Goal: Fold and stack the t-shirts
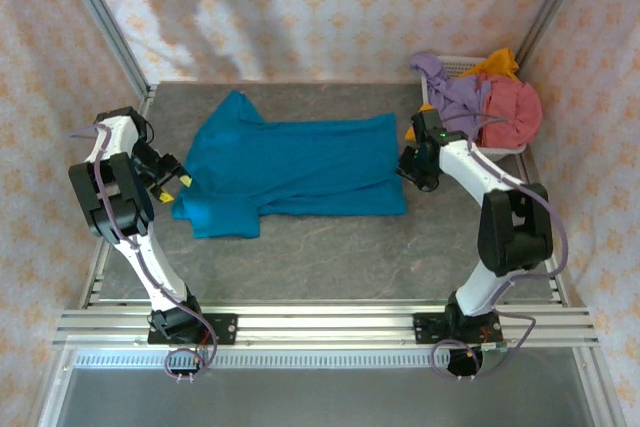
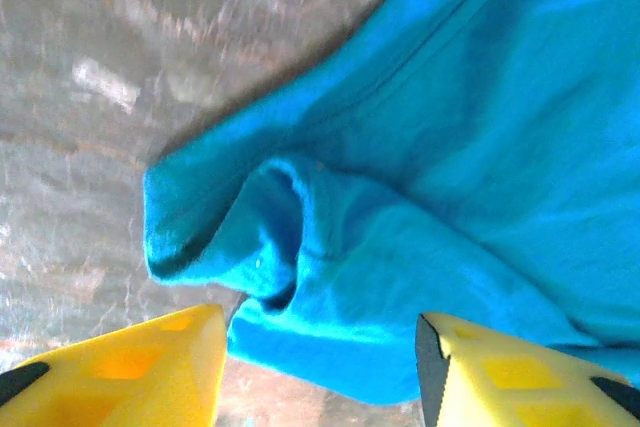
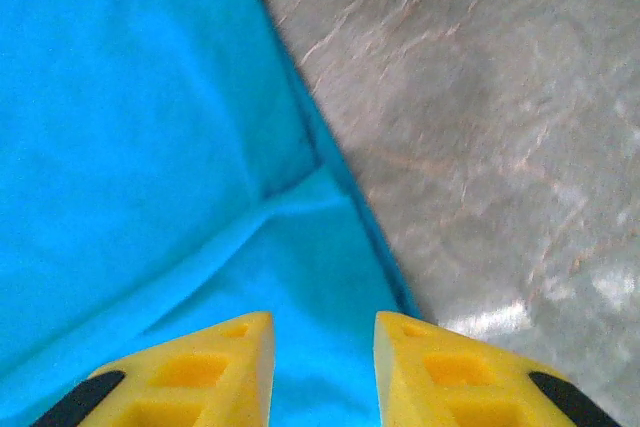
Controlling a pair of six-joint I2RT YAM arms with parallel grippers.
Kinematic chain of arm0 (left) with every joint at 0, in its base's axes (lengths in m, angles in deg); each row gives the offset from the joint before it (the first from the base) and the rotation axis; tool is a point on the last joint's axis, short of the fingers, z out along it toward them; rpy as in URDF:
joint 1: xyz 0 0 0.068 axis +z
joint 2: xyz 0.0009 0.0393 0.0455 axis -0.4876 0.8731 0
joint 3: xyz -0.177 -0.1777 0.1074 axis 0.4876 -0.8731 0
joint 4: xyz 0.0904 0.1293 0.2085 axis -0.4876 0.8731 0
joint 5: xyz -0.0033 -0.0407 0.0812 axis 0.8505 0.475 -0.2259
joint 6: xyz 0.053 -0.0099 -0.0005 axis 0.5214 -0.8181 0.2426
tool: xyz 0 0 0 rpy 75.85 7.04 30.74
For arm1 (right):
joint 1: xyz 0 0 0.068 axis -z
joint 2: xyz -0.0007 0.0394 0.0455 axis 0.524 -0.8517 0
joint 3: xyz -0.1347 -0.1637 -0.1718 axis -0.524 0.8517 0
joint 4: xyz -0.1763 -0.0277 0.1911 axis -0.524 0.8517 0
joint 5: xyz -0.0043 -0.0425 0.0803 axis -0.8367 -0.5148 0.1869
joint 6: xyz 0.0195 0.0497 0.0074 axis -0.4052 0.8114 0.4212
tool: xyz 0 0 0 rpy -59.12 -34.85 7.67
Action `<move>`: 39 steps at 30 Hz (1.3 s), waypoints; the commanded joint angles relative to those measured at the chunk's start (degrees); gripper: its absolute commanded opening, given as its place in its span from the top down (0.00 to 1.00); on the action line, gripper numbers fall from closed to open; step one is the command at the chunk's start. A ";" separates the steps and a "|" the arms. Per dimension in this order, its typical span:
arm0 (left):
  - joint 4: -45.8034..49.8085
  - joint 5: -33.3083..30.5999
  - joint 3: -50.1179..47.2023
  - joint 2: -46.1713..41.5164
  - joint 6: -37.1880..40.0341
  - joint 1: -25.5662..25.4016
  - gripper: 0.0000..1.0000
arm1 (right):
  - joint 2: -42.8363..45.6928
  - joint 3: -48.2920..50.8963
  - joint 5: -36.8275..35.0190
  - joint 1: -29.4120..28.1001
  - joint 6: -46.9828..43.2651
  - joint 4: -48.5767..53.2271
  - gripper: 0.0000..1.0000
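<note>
Grey mottled table [image 1: 330,257], floral walls [image 1: 330,7]; left hand [image 2: 320,322], right hand [image 3: 322,322] spread over teal t-shirt [image 1: 300,167].

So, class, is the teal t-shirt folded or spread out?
Mostly spread: the teal t-shirt lies flat across the table, one sleeve out, one corner rumpled over itself and a long fold along the near side.

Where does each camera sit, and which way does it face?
Top external: above, behind the arm bases, looking down on the table, teal-blue t-shirt and basket; left arm and right arm show.
Left wrist: on the left arm, looking down at the shirt's bunched edge; left fingers apart.
Right wrist: on the right arm, looking down at the shirt's straight edge; right fingers apart.
Shared: all see the shirt and table.
</note>
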 commanded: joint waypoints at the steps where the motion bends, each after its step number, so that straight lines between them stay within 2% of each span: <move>1: 0.44 -1.41 -4.91 -6.50 1.29 -0.25 0.45 | 4.46 2.26 -2.58 -3.31 2.14 3.98 0.68; 6: -2.24 -0.78 -14.85 -12.94 0.63 -1.16 0.43 | 6.62 5.89 -0.83 -7.30 5.31 3.45 0.68; 10: -3.46 -0.35 -19.92 -13.38 0.37 -3.18 0.42 | 5.85 6.13 1.01 -10.34 7.06 2.70 0.67; 13: -4.91 -0.14 -22.93 -13.42 -0.30 -4.44 0.43 | 4.41 4.96 2.55 -14.91 9.04 1.25 0.67; 21: -7.25 -1.15 -26.17 -12.01 -0.65 -6.04 0.46 | -5.92 -3.79 6.69 -25.68 13.32 -2.78 0.67; 26: -8.76 -2.27 -28.19 -10.41 -0.34 -6.22 0.46 | -13.48 -12.57 9.61 -31.95 14.83 -4.09 0.67; 33: -10.82 -1.44 -29.89 -9.87 -0.34 -6.32 0.57 | -25.09 -23.99 13.70 -37.02 13.99 -3.11 0.67; 39: -11.90 0.29 -29.53 -9.92 -0.78 -6.41 0.76 | -32.24 -32.31 17.76 -39.12 12.56 -1.82 0.67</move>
